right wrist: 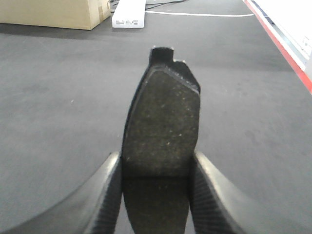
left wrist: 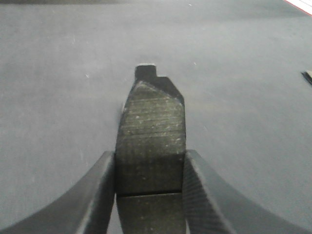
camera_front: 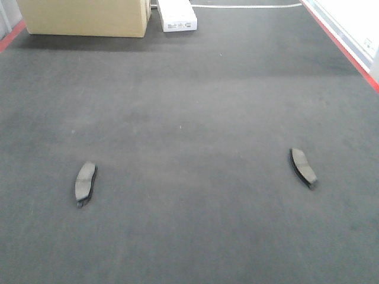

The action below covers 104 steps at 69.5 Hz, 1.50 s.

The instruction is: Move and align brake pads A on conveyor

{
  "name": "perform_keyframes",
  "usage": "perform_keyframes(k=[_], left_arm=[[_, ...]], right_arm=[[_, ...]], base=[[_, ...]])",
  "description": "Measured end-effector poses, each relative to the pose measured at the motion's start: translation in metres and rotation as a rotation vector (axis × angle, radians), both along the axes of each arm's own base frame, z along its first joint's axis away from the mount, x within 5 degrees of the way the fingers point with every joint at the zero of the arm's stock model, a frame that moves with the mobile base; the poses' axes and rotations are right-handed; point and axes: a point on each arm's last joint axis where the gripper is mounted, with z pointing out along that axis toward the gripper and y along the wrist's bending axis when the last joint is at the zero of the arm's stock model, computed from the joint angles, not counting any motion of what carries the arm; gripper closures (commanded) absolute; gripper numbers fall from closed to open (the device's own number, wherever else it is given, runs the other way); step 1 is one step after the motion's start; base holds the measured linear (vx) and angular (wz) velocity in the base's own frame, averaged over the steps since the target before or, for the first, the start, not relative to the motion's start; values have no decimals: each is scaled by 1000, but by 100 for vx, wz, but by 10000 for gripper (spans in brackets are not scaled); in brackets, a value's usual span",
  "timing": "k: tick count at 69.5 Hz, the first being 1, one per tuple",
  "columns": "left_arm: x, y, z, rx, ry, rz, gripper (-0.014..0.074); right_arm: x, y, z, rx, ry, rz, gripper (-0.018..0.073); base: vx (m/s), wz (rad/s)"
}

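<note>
I have one flat dark grey brake pad (left wrist: 151,146) pinched between the black curved fingers of my left tool (left wrist: 150,195), and a second speckled dark grey brake pad (right wrist: 163,131) clamped the same way in my right tool (right wrist: 156,195), both held by their long edges and pointing toward twelve o'clock above the wide charcoal carpet-textured conveyor belt (camera_front: 189,100). Two more grey curved pads lie flat on the belt, one at about eight o'clock (camera_front: 85,182) and one at about four o'clock (camera_front: 303,167), well apart. I judge these pads stiff, dense and fairly heavy for their size, with a gritty friction face that should not slip; gripping across the width near the middle groove seems safest. Each has a notched tab at the far end.
</note>
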Motion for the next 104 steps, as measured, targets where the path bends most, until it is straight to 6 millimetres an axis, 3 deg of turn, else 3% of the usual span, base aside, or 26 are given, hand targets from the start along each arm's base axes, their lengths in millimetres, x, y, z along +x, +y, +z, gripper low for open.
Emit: perform_keyframes(k=[104], left_arm=[[4,-2,6,-31,-19,5,601]], right_arm=[[0,0,0,0,0,0,565]], base=[[4,1]])
